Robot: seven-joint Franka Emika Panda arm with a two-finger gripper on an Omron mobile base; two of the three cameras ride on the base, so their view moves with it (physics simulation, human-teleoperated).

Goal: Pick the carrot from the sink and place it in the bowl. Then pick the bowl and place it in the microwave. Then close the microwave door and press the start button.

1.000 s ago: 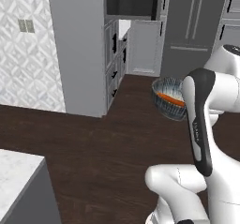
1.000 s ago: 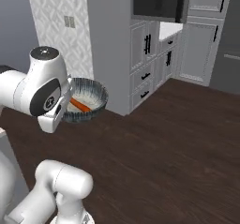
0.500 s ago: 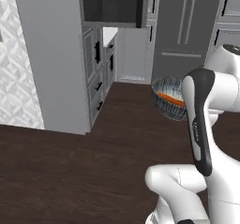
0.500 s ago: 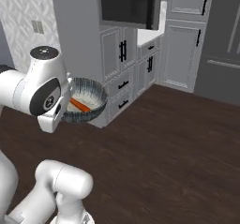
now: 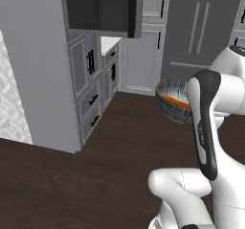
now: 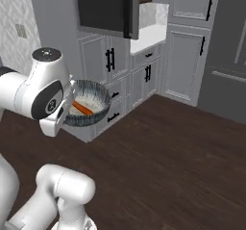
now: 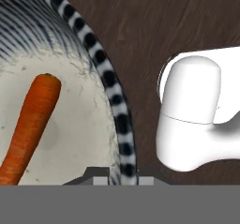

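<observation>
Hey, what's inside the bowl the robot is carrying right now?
The carrot lies inside the bowl on its pale floor, and no other item shows there. The gripper clamps the rim. The arm covers part of the bowl in both base views.

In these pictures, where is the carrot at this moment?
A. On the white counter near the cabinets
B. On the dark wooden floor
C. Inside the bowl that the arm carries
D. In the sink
C: the carrot lies on the pale inside of the bowl, which the end effector holds by its rim, up above the dark floor.
</observation>
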